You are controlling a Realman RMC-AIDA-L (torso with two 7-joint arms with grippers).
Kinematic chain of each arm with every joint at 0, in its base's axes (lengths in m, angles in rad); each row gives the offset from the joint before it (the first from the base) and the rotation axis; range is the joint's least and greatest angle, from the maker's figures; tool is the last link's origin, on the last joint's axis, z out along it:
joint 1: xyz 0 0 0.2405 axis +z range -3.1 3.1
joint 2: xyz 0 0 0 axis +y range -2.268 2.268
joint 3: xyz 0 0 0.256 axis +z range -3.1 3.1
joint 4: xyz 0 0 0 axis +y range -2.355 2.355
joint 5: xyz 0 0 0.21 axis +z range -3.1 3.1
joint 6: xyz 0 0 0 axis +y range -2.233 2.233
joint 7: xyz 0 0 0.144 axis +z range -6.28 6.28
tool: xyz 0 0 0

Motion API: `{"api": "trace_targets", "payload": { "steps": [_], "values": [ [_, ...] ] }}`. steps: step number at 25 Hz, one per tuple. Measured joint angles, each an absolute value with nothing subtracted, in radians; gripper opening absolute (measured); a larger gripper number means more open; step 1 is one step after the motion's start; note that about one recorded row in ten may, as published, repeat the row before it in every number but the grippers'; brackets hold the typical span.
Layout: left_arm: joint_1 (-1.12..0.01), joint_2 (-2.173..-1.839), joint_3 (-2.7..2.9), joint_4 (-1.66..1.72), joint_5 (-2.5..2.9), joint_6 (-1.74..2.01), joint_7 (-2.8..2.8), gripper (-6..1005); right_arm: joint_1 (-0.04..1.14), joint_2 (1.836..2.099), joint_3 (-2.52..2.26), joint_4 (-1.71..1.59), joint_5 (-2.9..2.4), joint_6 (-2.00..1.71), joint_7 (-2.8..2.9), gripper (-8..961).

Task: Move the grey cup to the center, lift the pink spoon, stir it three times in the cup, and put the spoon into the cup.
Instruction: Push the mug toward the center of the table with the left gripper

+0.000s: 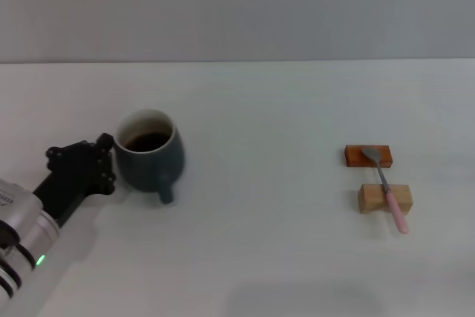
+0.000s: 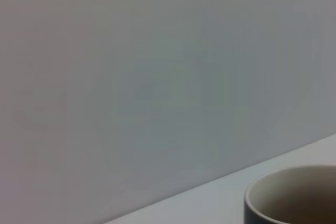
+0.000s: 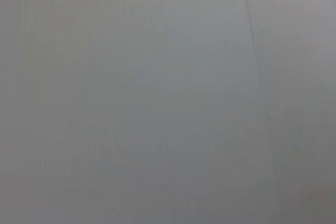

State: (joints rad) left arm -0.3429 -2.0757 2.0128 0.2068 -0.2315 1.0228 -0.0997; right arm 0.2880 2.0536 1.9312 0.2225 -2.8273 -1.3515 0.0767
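Head view: left gripper (image 1: 108, 159) sits right beside the grey cup (image 1: 149, 154), table's (image 1: 252, 257) left side; can't tell if fingers are spread. Pink spoon (image 1: 386, 187) lies across orange-brown block (image 1: 367, 156) and wooden block (image 1: 384, 198), right side. Left wrist: cup rim only. Right wrist: blank surface.

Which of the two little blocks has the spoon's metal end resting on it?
The orange-brown flat block, farther from the robot. The light wooden block props the pink spoon at its handle.
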Motion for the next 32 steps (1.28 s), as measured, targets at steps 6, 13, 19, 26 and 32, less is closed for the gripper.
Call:
{"api": "trace_targets", "payload": {
  "steps": [6, 13, 19, 26, 32],
  "values": [
    [-0.330, -2.078, 2.098, 0.271, -0.216, 1.017, -0.169, -2, 0.289, 2.054, 1.931, 0.222, -2.827, -1.351, 0.077, 424],
    [-0.288, -2.078, 2.198, 0.370, -0.229, 1.015, -0.216, -2, 0.290, 2.058, 1.931, 0.222, -2.828, -1.351, 0.077, 424],
    [-0.271, -2.079, 2.235, 0.410, -0.231, 1.015, -0.222, -2, 0.288, 2.062, 1.927, 0.224, -2.829, -1.358, 0.077, 424],
    [-0.285, -2.079, 2.201, 0.387, -0.311, 1.015, -0.205, -2, 0.279, 2.066, 1.924, 0.224, -2.829, -1.378, 0.077, 424],
    [-0.358, -2.076, 2.091, 0.295, -0.321, 1.014, -0.197, -2, 0.265, 2.071, 1.924, 0.222, -2.829, -1.401, 0.077, 424]
  ]
}}
